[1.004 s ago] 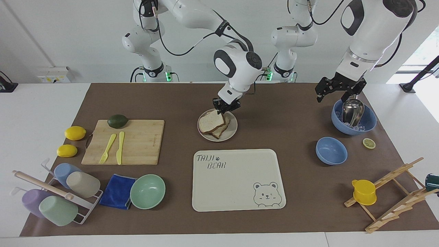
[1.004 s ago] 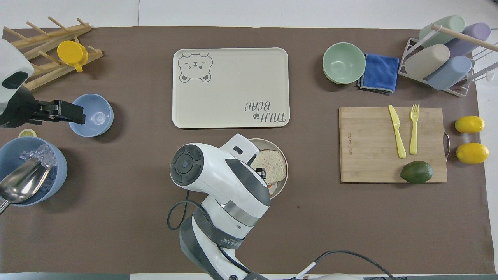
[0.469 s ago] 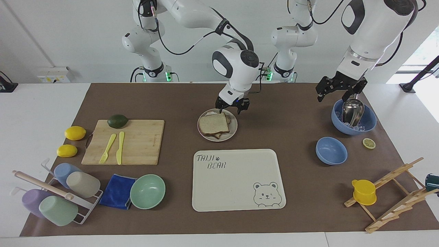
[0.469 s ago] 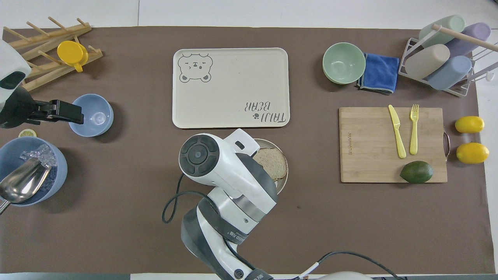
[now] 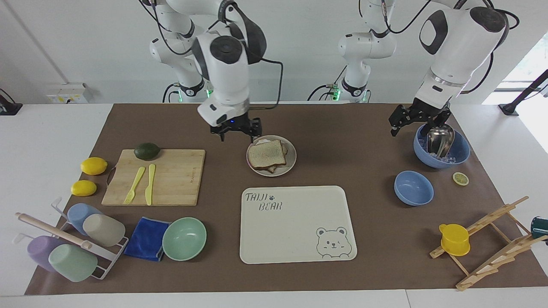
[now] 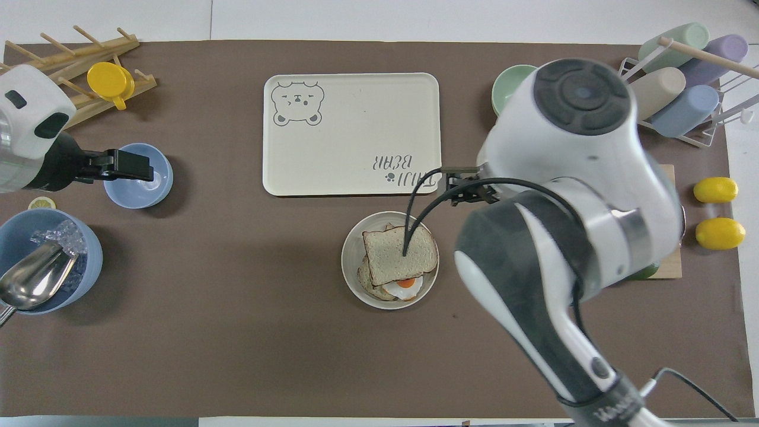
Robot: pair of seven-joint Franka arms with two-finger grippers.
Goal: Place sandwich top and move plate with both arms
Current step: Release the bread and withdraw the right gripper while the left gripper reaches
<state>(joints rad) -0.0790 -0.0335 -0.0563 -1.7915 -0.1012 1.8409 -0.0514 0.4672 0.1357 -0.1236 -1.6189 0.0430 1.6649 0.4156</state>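
The sandwich top [image 5: 266,153] lies flat on a toast slice with a fried egg [image 6: 406,286], on the plate [image 5: 291,161] at the middle of the mat; it also shows in the overhead view [image 6: 398,254]. My right gripper [image 5: 236,133] is open and empty. It hangs above the mat just beside the plate, toward the right arm's end, touching nothing. My left gripper [image 5: 417,121] waits in the air beside the large blue bowl [image 5: 460,154] that holds ice and a metal scoop.
The cream bear-print tray [image 5: 295,222] lies just farther from the robots than the plate. A cutting board [image 5: 171,179] with knife, fork and avocado, two lemons, a mint-green bowl [image 5: 184,238], blue cloth and cup rack are at the right arm's end. A small blue bowl [image 5: 413,187] and wooden rack are at the left arm's end.
My right gripper let go of the bread slice, which now lies flat on the sandwich. It rose and swung off the plate toward the right arm's end. The left gripper shifted only slightly.
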